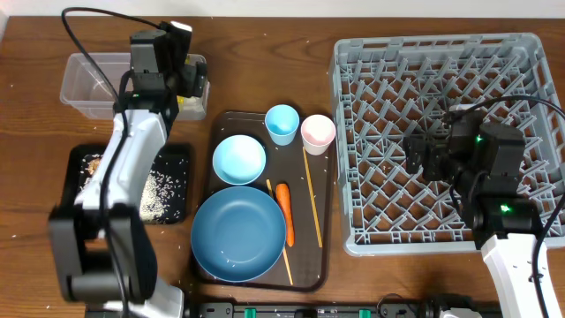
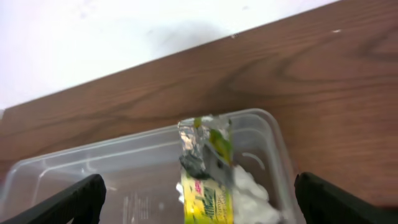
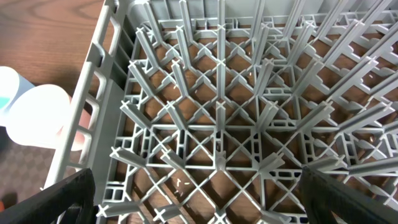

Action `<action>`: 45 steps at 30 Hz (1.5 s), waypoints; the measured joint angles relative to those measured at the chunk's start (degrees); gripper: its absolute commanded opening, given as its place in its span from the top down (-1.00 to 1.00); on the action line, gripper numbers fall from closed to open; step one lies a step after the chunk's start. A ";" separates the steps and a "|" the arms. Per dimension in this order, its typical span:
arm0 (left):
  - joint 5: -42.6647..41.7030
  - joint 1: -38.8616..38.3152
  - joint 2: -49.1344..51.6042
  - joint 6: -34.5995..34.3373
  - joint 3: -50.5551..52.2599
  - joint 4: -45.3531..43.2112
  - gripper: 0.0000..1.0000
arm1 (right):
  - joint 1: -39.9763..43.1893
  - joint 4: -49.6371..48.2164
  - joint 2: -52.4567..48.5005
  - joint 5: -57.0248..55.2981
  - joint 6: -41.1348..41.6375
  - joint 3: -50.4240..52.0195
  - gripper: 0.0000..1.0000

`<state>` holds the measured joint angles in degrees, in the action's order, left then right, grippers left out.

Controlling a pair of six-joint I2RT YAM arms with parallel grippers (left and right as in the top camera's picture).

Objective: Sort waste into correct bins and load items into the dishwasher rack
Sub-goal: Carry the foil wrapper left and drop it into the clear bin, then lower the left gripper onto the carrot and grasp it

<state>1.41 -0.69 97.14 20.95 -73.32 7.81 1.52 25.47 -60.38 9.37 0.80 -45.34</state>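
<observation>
My left hand [image 2: 202, 202] hangs over the clear tub [image 2: 74, 171] at the far-left corner of the tabletop. Its fingers are spread wide and hold nothing. In the tub below lie the yellow-green foil wrapper [image 2: 208, 180] and the crumpled white napkin [image 2: 252, 193], touching each other and clear of both fingers. I judge the dry-waste step finished.

Toward the left edge, the black tray [image 1: 172, 159] holds the rice grains [image 1: 159, 190]. My right hand [image 3: 199, 199], also wide and empty, hovers above the dishwasher rack [image 1: 353, 53] near the right edge. I see nothing loaded in the rack.

The one piece of waste I see not yet binned is the carrot [image 1: 286, 212]. It lies on the brown serving tray [image 1: 309, 261] mid-tabletop, squeezed between the dark-blue plate [image 1: 238, 234] and the chopsticks [image 1: 312, 199].

Next I would lift the left hand clear of the tub wall and bring it over the carrot. The fingers should be turned across the carrot's length so they come down without catching the plate rim or a chopstick. The carrot probably belongs in the black tray with the rice.
</observation>
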 measured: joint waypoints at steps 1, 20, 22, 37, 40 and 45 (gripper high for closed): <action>0.04 -0.81 -2.10 0.02 0.00 1.97 -0.96 | 0.00 0.04 0.00 -0.02 0.00 0.00 -0.99; -5.20 -20.96 -13.79 -1.70 -0.31 38.69 -0.92 | 0.00 0.09 -0.13 0.00 0.00 0.00 -0.98; -6.88 -23.37 -13.79 -1.97 -0.31 40.83 -0.87 | 0.00 0.00 -0.13 0.00 0.00 0.00 -0.98; -10.49 -33.55 -2.97 -17.57 2.80 42.38 -0.87 | 0.00 0.55 -0.15 -0.02 0.00 0.00 -0.99; -10.51 -34.01 0.22 -18.23 2.80 40.98 -0.87 | 0.00 0.90 -0.15 -0.02 0.00 0.00 -0.99; -10.51 -34.34 5.38 -18.78 2.80 41.03 -0.87 | 0.00 1.53 -0.26 -0.02 0.00 0.00 -0.99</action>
<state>-9.10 -35.03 102.52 2.17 -70.52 48.84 1.52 27.00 -60.64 9.34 0.80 -45.34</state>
